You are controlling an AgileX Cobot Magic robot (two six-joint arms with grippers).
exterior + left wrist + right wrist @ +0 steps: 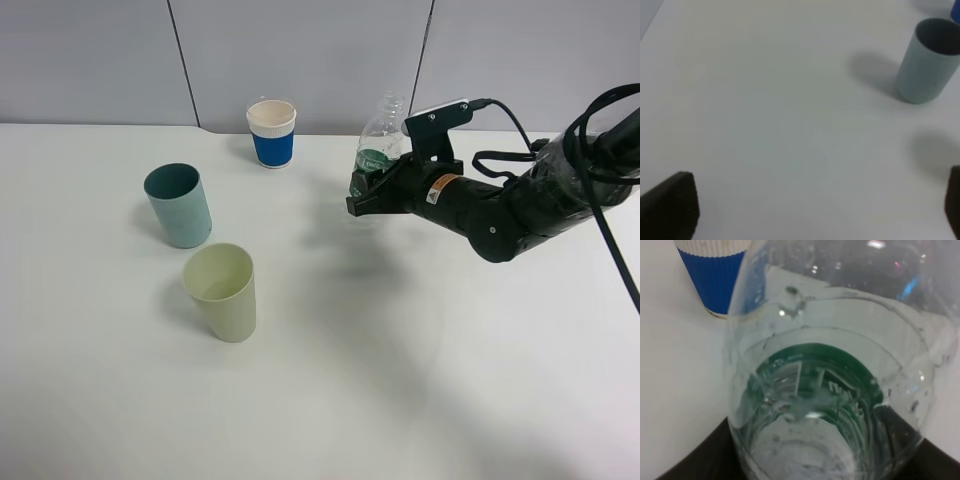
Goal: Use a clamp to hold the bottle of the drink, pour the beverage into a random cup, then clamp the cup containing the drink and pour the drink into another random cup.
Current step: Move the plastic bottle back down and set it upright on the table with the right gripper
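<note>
The right gripper (365,192) is clenched on the bottle (381,132) at its green label, near the paper cup (271,133), well apart from the pale yellow-green tumbler (222,290); thin, light plastic probably dents and slips, so the labelled waist suits; the left gripper (812,210) gapes empty.

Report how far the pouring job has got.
Done: the right gripper is shut on the bottle and holds it upright. In hand: setting it back down on the table, apart from the pale yellow-green cup. Left: let go of the bottle, then clamp the cup with the drink and pour its drink into the teal cup.
</note>
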